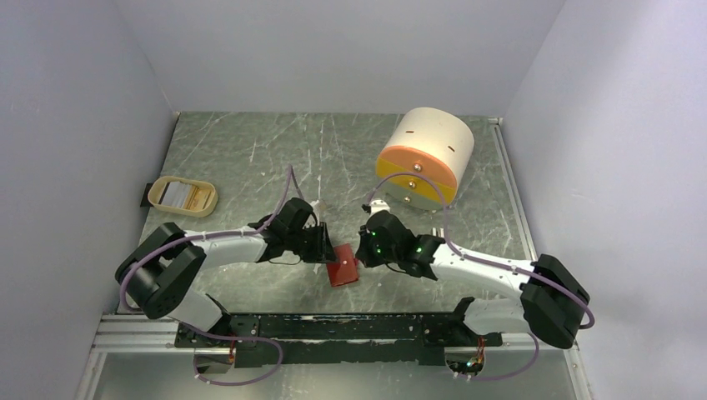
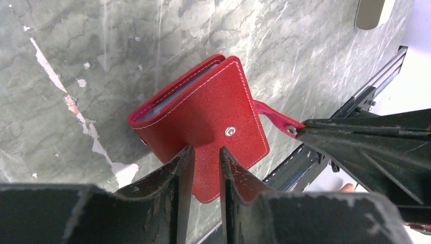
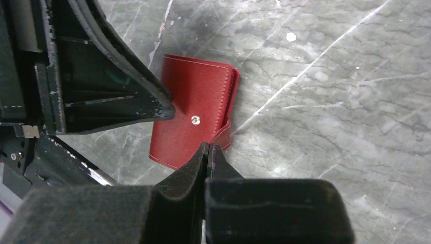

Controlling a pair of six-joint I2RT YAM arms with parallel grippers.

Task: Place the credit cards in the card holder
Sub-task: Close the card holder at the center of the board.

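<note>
Now, at 6 o'clock on the table, near the arms' bases: wallet, folded, red cover up, blue pockets peeking at its open side. Right gripper at 2 o'clock of it, pressed together and clamped on the tab. Left gripper at 10 o'clock, narrowly apart, fingertips against the cover beside the snap. Cards well apart at 9 o'clock, lying in the tray. Cylinder at 1 o'clock.
</note>
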